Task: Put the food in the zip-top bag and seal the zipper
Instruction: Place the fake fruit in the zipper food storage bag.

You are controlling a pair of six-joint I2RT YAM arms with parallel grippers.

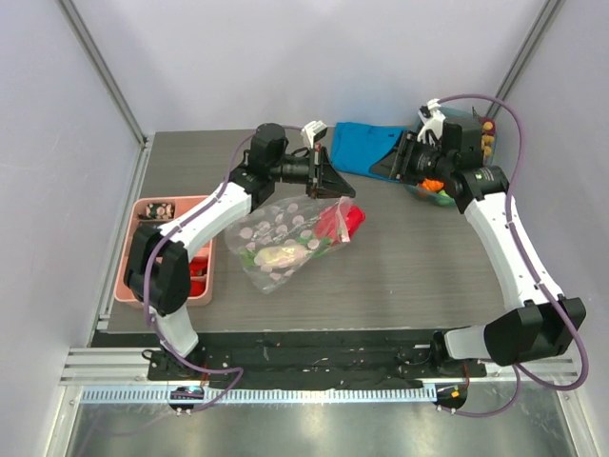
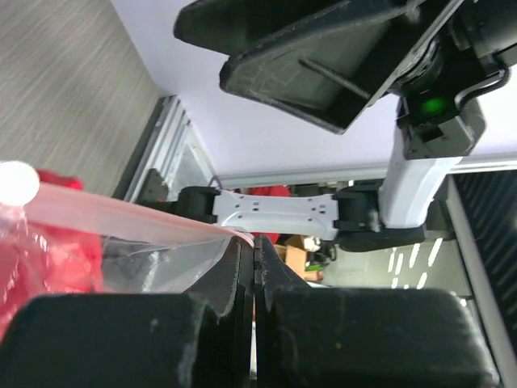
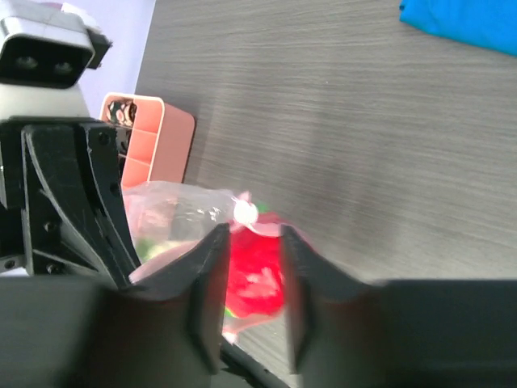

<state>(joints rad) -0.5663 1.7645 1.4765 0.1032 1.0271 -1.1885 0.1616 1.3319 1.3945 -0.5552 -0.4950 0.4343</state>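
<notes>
The bag (image 1: 276, 238) hangs over mid-table, its long axis running from near-left to far-right, with the mouth at the far-right end. Red food (image 1: 347, 221) bulges at that mouth and paler pieces sit deeper inside. The left gripper (image 2: 254, 250) has its jaws pressed together on the zipper (image 2: 121, 212), pinching the strip at one corner of the mouth, so the left arm is the one in contact.

The right gripper (image 3: 252, 238) hangs over the cloth (image 1: 366, 143), beyond and to the right of the mouth and well apart from it. Its jaws stand partly spread with nothing seen between them. In the right wrist view they point straight at the red food, so the mouth lies dead ahead along their line. A small white knob (image 3: 245, 212), perhaps the slider, sits on the strip facing them.

I judge that sealing turns on the right gripper crossing that gap to meet the strip opposite the left pinch. The table (image 1: 428, 267) between them is bare. The tray (image 1: 143, 276) sits beside the bag's closed end, out of the way
</notes>
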